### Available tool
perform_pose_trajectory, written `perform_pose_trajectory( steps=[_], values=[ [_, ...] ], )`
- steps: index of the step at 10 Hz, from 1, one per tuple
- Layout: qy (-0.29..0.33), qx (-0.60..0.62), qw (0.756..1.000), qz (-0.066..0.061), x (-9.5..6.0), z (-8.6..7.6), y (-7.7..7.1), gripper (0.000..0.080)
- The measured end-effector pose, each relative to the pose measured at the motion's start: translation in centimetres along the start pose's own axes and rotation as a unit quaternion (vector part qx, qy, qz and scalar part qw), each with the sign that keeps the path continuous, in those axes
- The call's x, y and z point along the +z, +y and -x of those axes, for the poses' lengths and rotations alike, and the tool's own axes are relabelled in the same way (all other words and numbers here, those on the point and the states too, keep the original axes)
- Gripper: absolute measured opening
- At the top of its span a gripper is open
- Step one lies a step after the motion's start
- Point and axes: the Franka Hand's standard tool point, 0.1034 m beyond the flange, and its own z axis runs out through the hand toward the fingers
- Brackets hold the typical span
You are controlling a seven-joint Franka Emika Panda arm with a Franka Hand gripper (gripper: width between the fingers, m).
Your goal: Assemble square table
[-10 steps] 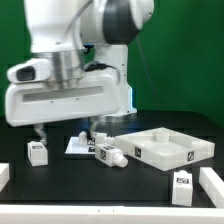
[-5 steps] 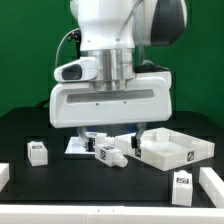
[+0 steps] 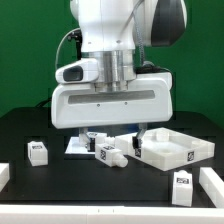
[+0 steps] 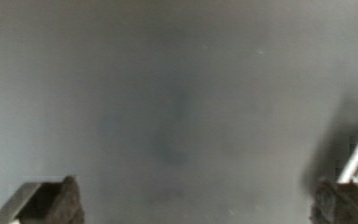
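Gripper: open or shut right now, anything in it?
Open. In the wrist view the gripper has its fingertips far apart, with only bare dark table between them; nothing is held.

Your arm (image 3: 118, 25) is standing tall in the middle of the exterior view, its white links stacked one over another and its wrist (image 3: 108, 68) pointing straight down. The broad white housing (image 3: 110, 103) under the wrist is lying level, its long side facing that camera. Your claw (image 4: 197, 205) is hanging beneath it, above the worktop (image 3: 22, 130). In the wrist view the two dark fingertips (image 4: 48, 202) are sitting far apart, and the jaws are gaping wide with nothing gripped between them.
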Motion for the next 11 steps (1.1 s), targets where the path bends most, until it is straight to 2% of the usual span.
perform_pose_trajectory(
  steps=[1, 2, 3, 4, 8, 11],
  values=[
    [0.003, 0.002, 1.000, -0.005, 0.2, -2.1, -1.5, 0.0649],
    [0.008, 0.010, 1.000, -0.007, 0.5, -3.5, -2.6, 0.0649],
    [0.013, 0.028, 1.000, -0.007, 0.9, -3.9, -3.5, 0.0649],
    [0.013, 0.021, 1.000, -0.008, 1.2, -3.8, -4.3, 0.0649],
    [0.013, 0.020, 1.000, -0.007, 1.2, -3.8, -4.1, 0.0649],
    [0.011, 0.061, 0.998, -0.009, 2.5, -4.4, -6.9, 0.0649]
  ],
)
